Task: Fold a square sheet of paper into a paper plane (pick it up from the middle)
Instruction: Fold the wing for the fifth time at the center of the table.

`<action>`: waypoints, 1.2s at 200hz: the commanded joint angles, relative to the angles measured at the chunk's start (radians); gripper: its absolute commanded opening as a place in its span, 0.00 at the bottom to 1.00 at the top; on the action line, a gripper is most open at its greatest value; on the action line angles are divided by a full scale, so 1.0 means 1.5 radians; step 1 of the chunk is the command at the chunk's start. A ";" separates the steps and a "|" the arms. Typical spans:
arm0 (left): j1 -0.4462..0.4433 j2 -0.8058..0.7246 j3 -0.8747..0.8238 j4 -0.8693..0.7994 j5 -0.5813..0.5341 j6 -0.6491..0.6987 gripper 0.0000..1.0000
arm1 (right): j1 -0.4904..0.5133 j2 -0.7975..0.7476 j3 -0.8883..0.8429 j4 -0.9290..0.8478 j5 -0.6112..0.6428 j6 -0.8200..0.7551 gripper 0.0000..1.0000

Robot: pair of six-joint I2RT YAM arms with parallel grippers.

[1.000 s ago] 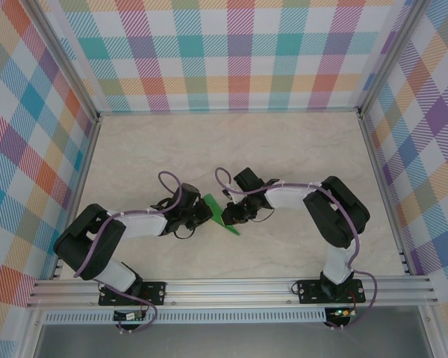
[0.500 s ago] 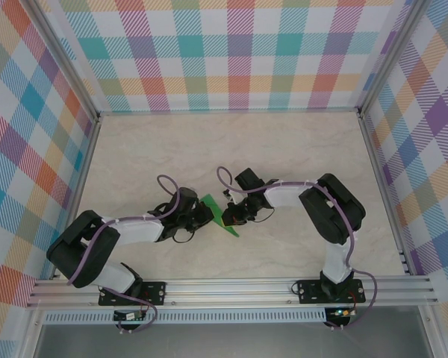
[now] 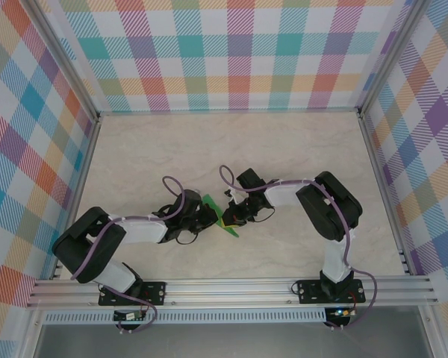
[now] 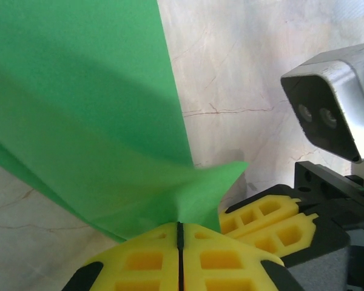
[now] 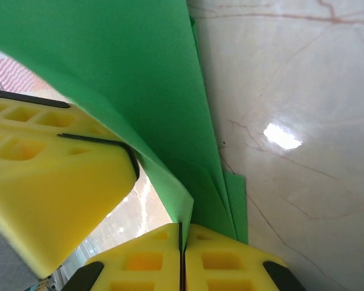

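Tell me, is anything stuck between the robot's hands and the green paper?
No, nothing visible is in between. The left hand and the right hand are each shut right on the green paper, close beside each other.

The folded green paper (image 4: 91, 109) looks thin, smooth and matt to me, with soft creases. My left claw (image 4: 179, 224) and right claw (image 5: 182, 225) are tipped in yellow moulded plastic, dull and faintly grainy. The tabletop (image 5: 315, 73) I see is a pale marble-look surface, polished enough to throw back a bright glare, and the front rail (image 3: 231, 287) is ribbed bare metal.
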 commanded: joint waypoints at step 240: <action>-0.008 0.044 0.043 -0.070 -0.029 0.025 0.06 | -0.001 -0.021 -0.012 -0.104 0.047 -0.057 0.14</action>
